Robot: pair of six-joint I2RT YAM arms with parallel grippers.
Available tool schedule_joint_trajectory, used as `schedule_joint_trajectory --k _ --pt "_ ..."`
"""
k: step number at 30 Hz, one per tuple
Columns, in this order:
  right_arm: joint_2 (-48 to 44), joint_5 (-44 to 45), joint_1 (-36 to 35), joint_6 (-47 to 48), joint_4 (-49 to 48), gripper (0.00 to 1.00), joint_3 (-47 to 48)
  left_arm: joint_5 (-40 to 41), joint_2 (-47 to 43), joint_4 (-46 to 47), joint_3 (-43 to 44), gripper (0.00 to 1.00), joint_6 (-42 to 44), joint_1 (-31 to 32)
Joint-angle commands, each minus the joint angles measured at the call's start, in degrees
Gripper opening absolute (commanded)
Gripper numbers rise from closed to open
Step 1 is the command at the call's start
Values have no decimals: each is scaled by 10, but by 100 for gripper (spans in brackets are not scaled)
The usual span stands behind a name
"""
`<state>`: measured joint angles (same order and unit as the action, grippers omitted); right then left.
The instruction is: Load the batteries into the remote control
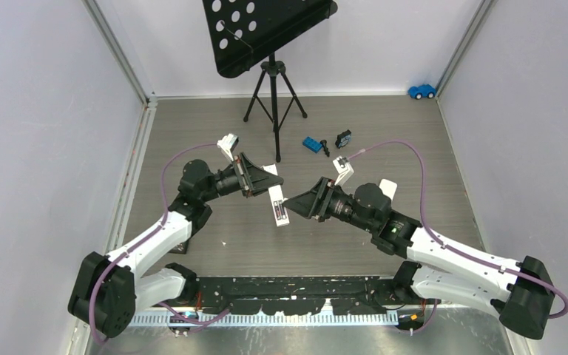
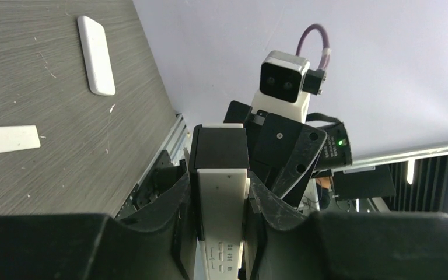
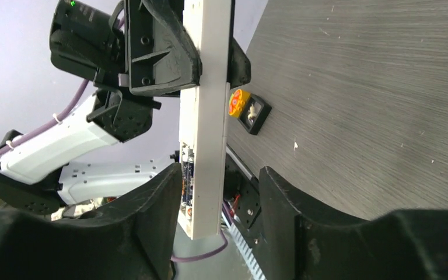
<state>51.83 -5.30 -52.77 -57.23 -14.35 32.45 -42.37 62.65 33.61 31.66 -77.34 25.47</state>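
My left pincer [image 2: 220, 195] is clamped on the white remote [image 3: 207, 87], holding it up above the middle of the table [image 1: 192, 126]. My right pincer [image 3: 219, 186] stands open, its fingers [image 3: 280, 198] either side of the remote's free end, one of them clear of it. The remote's bay [image 3: 187, 175] lies open. I cannot surely pick out the batteries; a small dark stub [image 1: 325, 146] stands far off, just beside the blue brick [image 1: 312, 144].

Robot lab test cell: white panel walls [image 1: 37, 111], alu frame posts [image 1: 118, 52].
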Motion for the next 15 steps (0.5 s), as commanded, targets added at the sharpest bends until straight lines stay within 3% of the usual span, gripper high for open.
schedule_joint_trajectory --k 1,5,12,13,15 --pt "15 -46 0 84 48 53 56 -39 0 17 28 0 33 -2" --pt "43 -62 0 94 52 46 74 -41 1 19 28 0 30 -2" --pt "69 -50 0 125 96 24 92 -38 -1 24 31 0 17 -2" --pt "70 -46 0 130 108 23 97 -34 -1 23 31 0 20 -3" --pt "71 -46 0 139 135 34 114 -20 -2 3 30 0 34 -3"
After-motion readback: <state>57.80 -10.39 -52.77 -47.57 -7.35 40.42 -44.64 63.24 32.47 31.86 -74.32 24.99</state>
